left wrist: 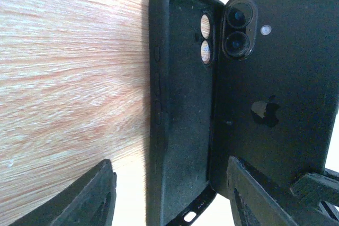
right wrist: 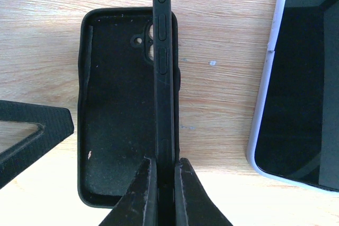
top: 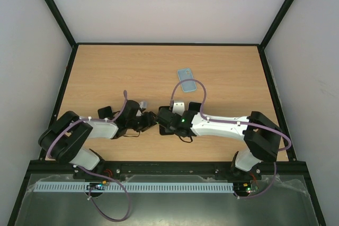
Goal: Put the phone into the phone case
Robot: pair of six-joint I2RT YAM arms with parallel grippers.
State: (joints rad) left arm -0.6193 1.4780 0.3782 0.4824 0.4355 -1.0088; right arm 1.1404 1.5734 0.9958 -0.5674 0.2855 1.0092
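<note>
- My right gripper [right wrist: 163, 178] pinches the phone [right wrist: 163, 67] by its faces and holds it upright on its long edge, over the open phone case [right wrist: 116, 125] lying on the table [right wrist: 222, 35].
- I should lay the phone down slowly (camera toward the cut-out), then press.
- My left gripper [left wrist: 169, 186] waits low beside the case's long left side, fingers spread and not squeezing.

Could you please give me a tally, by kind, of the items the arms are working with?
Phones: 1 (black phone)
Phone cases: 1 (black case)
Total: 2
</note>
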